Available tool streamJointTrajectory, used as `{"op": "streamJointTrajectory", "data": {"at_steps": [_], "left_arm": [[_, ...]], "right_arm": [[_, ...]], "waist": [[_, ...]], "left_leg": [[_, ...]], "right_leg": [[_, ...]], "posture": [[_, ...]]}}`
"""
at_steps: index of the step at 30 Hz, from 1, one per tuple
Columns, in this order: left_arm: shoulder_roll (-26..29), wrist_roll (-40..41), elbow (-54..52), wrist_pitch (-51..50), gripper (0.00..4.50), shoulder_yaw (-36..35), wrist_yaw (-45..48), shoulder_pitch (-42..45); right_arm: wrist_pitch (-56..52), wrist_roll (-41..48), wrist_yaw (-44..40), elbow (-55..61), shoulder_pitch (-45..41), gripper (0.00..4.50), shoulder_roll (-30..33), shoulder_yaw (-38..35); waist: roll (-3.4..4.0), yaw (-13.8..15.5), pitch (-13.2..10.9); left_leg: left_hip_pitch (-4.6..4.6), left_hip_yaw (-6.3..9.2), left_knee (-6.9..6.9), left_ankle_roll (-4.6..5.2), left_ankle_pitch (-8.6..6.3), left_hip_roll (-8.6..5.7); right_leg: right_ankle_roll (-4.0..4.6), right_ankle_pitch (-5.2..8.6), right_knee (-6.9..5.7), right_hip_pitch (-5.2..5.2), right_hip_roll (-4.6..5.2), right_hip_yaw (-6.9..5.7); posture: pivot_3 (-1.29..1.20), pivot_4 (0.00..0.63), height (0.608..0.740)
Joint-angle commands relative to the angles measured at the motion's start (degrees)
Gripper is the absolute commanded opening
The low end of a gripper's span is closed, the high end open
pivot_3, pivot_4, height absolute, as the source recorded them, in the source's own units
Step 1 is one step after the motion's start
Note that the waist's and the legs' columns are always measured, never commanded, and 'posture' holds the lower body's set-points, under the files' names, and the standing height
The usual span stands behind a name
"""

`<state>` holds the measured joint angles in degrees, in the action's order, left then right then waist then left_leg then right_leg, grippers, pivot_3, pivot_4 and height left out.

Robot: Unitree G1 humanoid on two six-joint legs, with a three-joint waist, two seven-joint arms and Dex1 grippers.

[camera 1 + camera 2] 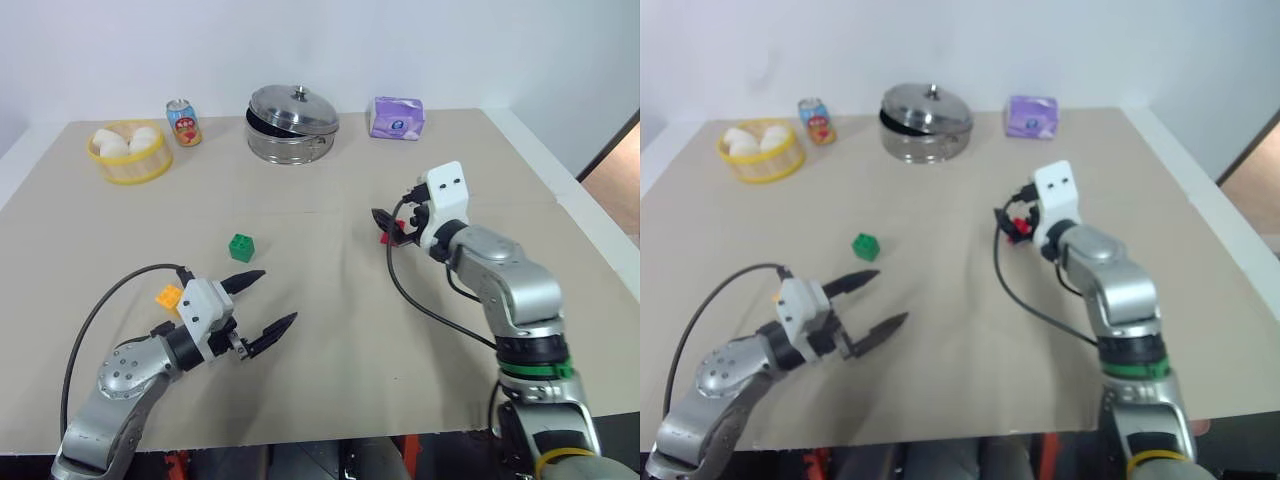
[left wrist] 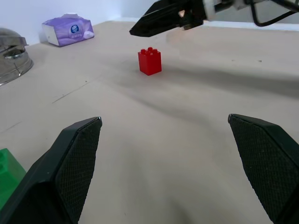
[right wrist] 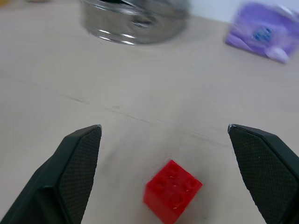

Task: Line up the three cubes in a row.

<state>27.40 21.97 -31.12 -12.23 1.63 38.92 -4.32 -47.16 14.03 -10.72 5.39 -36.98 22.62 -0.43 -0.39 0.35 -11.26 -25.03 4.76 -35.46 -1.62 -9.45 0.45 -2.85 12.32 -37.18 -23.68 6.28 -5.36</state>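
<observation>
Between my right jaws (image 3: 163,175), spread wide and empty, sits the red cube (image 3: 173,190): studded top, glossy plastic, turned corner-on to me, resting on the worktop (image 1: 330,330). Left jaws (image 1: 262,306) also spread, holding nothing, hovering low near the green cube (image 1: 241,246); orange-yellow cube (image 1: 169,296) lies just beside my left wrist.

The three cubes are well apart, no row yet.

Risks, as I judge them: red cube sits skewed to my pads, so closing may twist it or squirt it out on slick faces. Small block, blunt textured pads; a low approach could nudge it first. My left forearm could sweep the orange-yellow cube.

Worktop is matte beige, faintly creased. Farther off: steel pot (image 1: 292,122), purple tissue pack (image 1: 397,117), soda can (image 1: 184,122), yellow basket (image 1: 128,166).
</observation>
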Motion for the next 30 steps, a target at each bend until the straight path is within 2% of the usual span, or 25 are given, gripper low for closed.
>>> {"op": "streamJointTrajectory", "data": {"at_steps": [1, 8, 16, 30], "left_arm": [[-0.10, -0.81, -1.82, 1.56, 4.48, 0.08, -0.48, -0.17], [-0.24, -1.70, -1.37, 1.96, 4.48, 0.86, -0.32, 0.41], [-0.21, -1.79, -1.15, 1.97, 4.48, 1.10, -0.15, 0.89], [-0.41, -1.76, -2.29, 1.78, 4.48, 0.87, -1.06, -0.36]], "right_arm": [[-0.11, -2.16, 4.09, -1.16, -2.31, 4.50, -1.75, -2.55], [-0.66, -3.40, 9.54, -4.96, -2.47, 4.50, -6.33, -5.31], [0.22, -3.32, 10.38, -6.55, -2.78, 4.50, -10.35, -5.64], [1.56, -3.99, 10.12, -7.37, -3.59, 4.50, -11.49, -6.06]], "waist": [[0.00, 0.01, 0.00], [0.01, -0.02, 0.00], [0.03, -0.12, 0.01], [0.03, -0.13, 0.01]], "left_leg": [[0.00, 0.00, -0.01, 0.00, 0.00, 0.05], [0.02, -0.15, -0.02, 0.02, 0.01, 0.56], [0.10, -0.34, -0.01, 0.05, 0.03, 1.28], [0.11, -0.61, 0.00, 0.05, 0.03, 1.65]], "right_leg": [[0.03, -0.02, 0.00, 0.00, -0.05, 0.00], [0.57, -0.22, 0.00, -0.22, -0.66, 0.23], [1.20, -0.41, -0.01, -0.41, -1.39, 0.35], [1.42, -0.51, -0.02, -0.61, -1.75, 0.62]], "posture": [[0.00, 0.150, 0.740], [0.00, 0.150, 0.740], [0.00, 0.150, 0.740], [0.00, 0.150, 0.740]]}}
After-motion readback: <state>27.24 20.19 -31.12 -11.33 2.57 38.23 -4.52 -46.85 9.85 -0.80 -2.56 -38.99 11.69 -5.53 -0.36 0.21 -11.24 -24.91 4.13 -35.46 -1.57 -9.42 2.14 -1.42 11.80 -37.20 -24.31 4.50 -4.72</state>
